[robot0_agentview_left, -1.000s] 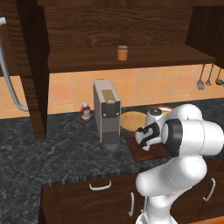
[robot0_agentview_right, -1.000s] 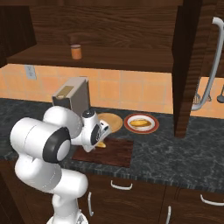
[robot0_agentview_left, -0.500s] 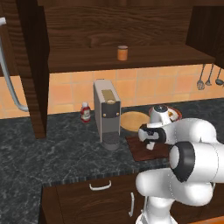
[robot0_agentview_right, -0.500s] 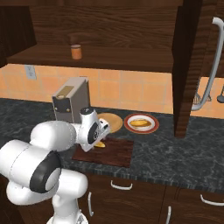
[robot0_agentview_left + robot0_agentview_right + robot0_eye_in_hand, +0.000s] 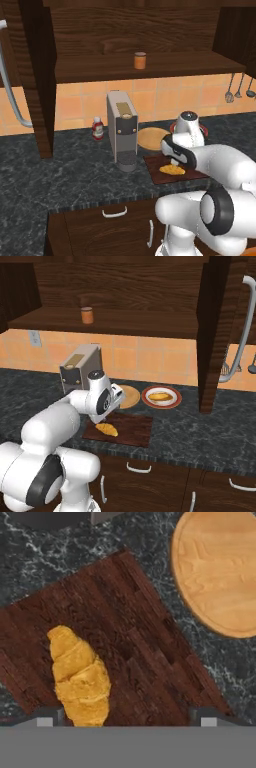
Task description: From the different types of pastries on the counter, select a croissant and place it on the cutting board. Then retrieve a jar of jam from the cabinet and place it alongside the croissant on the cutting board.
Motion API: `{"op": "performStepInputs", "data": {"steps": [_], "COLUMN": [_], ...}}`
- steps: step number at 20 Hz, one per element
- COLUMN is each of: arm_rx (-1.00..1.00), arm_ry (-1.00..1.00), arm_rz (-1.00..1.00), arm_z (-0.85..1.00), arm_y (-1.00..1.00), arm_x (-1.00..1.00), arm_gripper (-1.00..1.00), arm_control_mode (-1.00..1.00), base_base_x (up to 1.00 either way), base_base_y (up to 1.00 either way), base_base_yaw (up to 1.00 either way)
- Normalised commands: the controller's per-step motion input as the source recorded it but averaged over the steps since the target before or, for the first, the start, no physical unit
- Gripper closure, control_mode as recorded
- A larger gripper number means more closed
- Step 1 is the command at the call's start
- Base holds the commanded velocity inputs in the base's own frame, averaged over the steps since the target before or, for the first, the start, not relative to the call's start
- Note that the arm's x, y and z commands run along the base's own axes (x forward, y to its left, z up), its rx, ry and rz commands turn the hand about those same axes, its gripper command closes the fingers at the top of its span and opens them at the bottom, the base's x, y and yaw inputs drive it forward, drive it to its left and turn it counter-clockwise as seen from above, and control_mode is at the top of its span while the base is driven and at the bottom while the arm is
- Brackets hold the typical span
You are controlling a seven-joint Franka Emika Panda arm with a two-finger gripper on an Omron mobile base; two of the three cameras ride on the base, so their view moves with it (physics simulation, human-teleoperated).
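The golden-yellow croissant [image 5: 171,170] [image 5: 107,429] [image 5: 80,677] lies flat on the dark reddish-brown cutting board [image 5: 152,167] [image 5: 134,428] [image 5: 140,632], near its front left part. My gripper [image 5: 175,161] [image 5: 103,417] [image 5: 127,719] hovers just above it, open, with its tips spread wide and nothing between them. In the hand view the croissant's near end lies beside the left fingertip [image 5: 47,717]. The orange jar of jam [image 5: 140,60] [image 5: 87,315] stands on the shelf of the dark wood cabinet [image 5: 125,30] [image 5: 125,286] above the counter [image 5: 75,170] [image 5: 200,431].
A round light-tan wooden disc [image 5: 152,137] [image 5: 128,396] [image 5: 220,572] lies just behind the board. An oval orange-brown pastry [image 5: 161,397] rests on a red-rimmed plate [image 5: 145,398]. A grey coffee machine [image 5: 122,130] [image 5: 80,368] and a red bottle [image 5: 98,128] stand to the left.
My gripper has gone from shut to open and let go of the croissant, which now lies on the board. The arm's elbow has swung outward.
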Motion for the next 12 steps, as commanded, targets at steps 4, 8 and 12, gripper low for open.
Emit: {"op": "performStepInputs", "data": {"steps": [4, 8, 12], "arm_rx": [0.01, 0.05, 0.18], "arm_ry": [-0.01, -0.18, -0.31], "arm_rz": [0.01, 0.01, 0.0], "arm_z": [0.96, 0.56, 0.28], "arm_y": [-0.13, -0.16, -0.21], "arm_x": [-0.16, -0.66, -0.97], "arm_gripper": [-1.0, -1.0, -1.0], "arm_control_mode": [-1.0, -1.0, -1.0], "base_base_x": [0.0, 0.0, 0.0], "base_base_y": [0.0, 0.0, 0.0], "base_base_yaw": [0.0, 0.0, 0.0]}}
